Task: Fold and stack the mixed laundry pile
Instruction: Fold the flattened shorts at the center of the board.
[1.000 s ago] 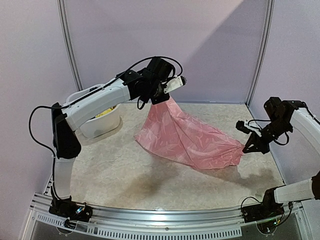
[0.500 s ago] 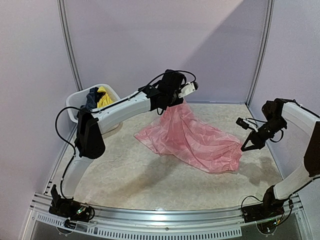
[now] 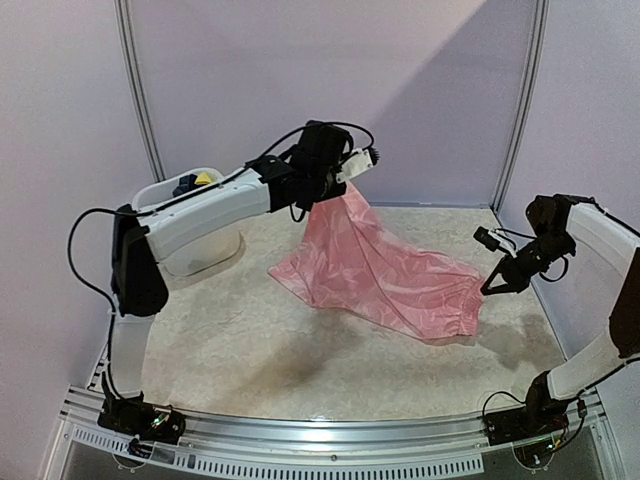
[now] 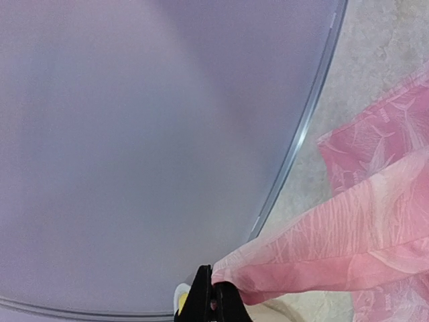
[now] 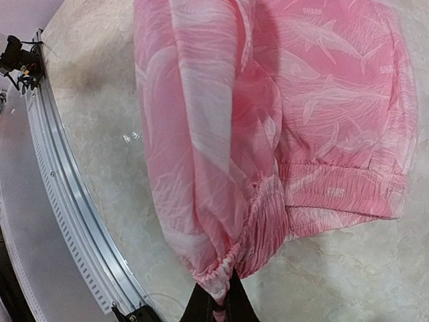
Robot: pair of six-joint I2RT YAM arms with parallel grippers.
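Over the speckled beige table (image 3: 240,340), a thin pink printed garment (image 3: 380,270) stretches between the arms, left gripper (image 3: 335,188) clenched on one corner, right gripper (image 3: 488,288) pinching the gathered hem.

The overhead view sits high behind the two arm bases, which lie at the bottom of its frame. It faces the lavender back wall (image 3: 330,80) from far enough off to take in the whole speckled beige tabletop (image 3: 230,340).

The left wrist view looks along the left gripper (image 4: 211,303) at its bottom edge. Lavender wall fills most of the frame, with tabletop only at the right.

The right wrist view looks steeply down past the right gripper (image 5: 218,305) at bottom centre, close in. The ribbed aluminium front rail (image 5: 67,194) runs down its left side.

All three views share the thin pink printed garment (image 3: 375,270). The overhead and right wrist views also share the rail.
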